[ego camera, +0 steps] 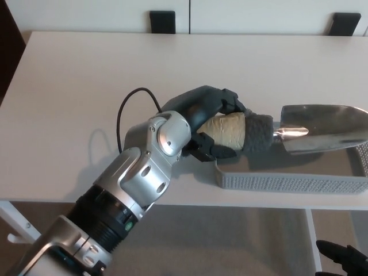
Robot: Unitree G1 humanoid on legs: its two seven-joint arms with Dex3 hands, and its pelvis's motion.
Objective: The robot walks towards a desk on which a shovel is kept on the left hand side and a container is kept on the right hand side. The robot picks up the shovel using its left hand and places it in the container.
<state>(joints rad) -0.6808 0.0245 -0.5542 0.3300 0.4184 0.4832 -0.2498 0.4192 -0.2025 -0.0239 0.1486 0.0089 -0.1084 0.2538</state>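
My left hand [210, 123] is shut on the shovel's tan and grey handle [241, 132], at the left end of the grey mesh container [287, 181]. The shovel's metal blade [325, 135] points right and lies low over the container, roughly level with its rim; whether it touches I cannot tell. The container stands at the front right of the white desk [86, 86]. Only the fingertips of my right hand [342, 259] show at the bottom right corner, below the desk edge.
A black cable [129, 106] loops from my left wrist over the desk. Two dark blocks stand at the desk's far edge. The container sits close to the desk's front edge.
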